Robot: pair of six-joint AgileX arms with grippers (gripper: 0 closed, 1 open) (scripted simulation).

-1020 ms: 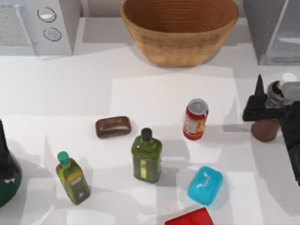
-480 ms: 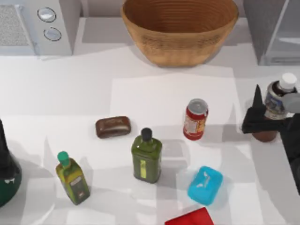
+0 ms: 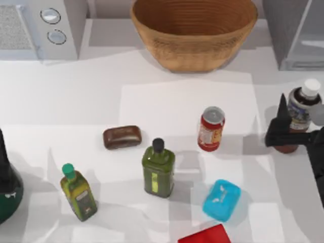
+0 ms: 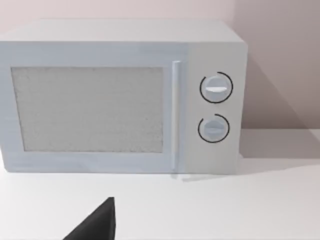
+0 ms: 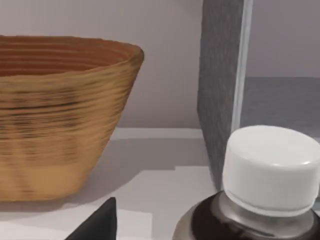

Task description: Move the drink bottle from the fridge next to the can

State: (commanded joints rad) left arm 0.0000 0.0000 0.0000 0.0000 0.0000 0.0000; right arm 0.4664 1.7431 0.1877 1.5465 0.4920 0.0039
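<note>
Reddish-brown drink bottle point(image 3: 298, 119) standing upright beside the open right gripper point(image 3: 296, 137), near the table's right edge.
Its white cap point(image 5: 271, 169) sits closest to the wrist camera; the red can point(image 3: 210, 129) stands well apart to the left; farther back are the wicker basket point(image 3: 194, 33) and the grey fridge point(image 3: 293, 31). Left arm point(image 3: 7, 179) parked at the left edge.
</note>
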